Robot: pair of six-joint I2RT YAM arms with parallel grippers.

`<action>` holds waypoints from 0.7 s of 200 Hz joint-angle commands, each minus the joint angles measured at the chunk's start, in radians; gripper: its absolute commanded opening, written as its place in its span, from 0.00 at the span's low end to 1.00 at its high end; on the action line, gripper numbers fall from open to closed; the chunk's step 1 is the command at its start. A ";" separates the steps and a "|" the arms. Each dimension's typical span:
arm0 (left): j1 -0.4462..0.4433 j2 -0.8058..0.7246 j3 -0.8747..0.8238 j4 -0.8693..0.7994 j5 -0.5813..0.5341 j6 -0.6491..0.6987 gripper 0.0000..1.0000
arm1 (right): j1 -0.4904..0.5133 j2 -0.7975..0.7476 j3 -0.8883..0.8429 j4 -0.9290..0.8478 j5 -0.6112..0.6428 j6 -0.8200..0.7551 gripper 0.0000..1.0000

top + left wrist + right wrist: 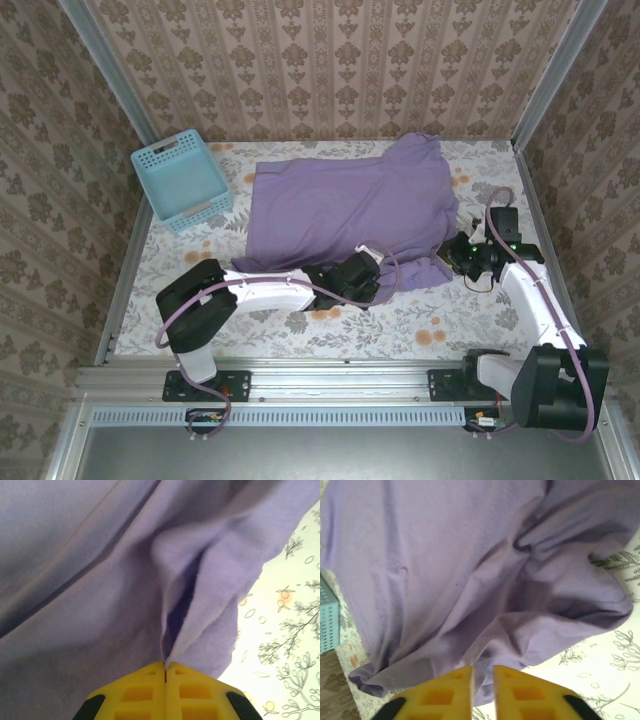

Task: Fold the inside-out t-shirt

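The left gripper's yellow fingers [140, 692] are pressing tightly together at the bottom centre of the left wrist view, and a raised fold of the inside-out t-shirt [100, 580] is rising straight out of the seam between them, so the left gripper [165, 666] is pinching the lavender cloth. Beyond the fold, the shirt is filling the left and upper parts of that frame, while the floral table cover [285, 630] is showing at the right edge.

In the right wrist view, the right gripper's fingers [520, 692] are standing a little apart, with a narrow gap between them at the bottom centre. The shirt's edge is lying just at the tips of the right gripper [482, 675]; whether any cloth is sitting inside the gap cannot be told. Wrinkled cloth is spreading across the frame above.

From overhead, the shirt is lying spread, plain face up, across the middle and upper right of the table, with both grippers sitting at its near edge. A light-blue lattice basket [182, 182] is standing at the upper left, just beside the shirt.
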 commanded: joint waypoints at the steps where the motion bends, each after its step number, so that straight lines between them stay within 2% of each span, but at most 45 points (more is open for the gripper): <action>1: -0.001 0.004 -0.014 -0.013 -0.015 0.025 0.01 | -0.005 0.006 0.010 0.045 -0.070 0.019 0.28; 29: -0.001 0.011 -0.009 -0.013 -0.013 0.024 0.02 | 0.000 0.011 -0.007 0.045 -0.075 0.019 0.36; 51: -0.002 0.010 -0.017 -0.003 -0.018 0.025 0.02 | 0.064 -0.004 -0.054 0.045 0.030 0.019 0.44; 60: -0.001 0.008 -0.021 0.001 -0.016 0.024 0.02 | 0.088 -0.003 -0.080 0.098 0.040 0.031 0.49; 75: -0.001 0.010 -0.025 0.010 -0.007 0.020 0.02 | 0.111 0.032 -0.081 0.127 0.049 0.024 0.53; 85: -0.002 0.012 -0.028 0.015 -0.002 0.016 0.02 | 0.152 0.072 -0.033 0.093 0.152 -0.019 0.55; 102: -0.002 0.010 -0.042 0.027 0.004 0.007 0.02 | 0.234 0.137 0.048 0.067 0.287 -0.077 0.54; 117: 0.000 0.003 -0.062 0.044 0.007 -0.006 0.04 | 0.294 0.210 0.111 0.067 0.349 -0.119 0.53; 140: 0.004 -0.005 -0.100 0.089 0.026 -0.030 0.07 | 0.333 0.344 0.198 0.054 0.403 -0.162 0.52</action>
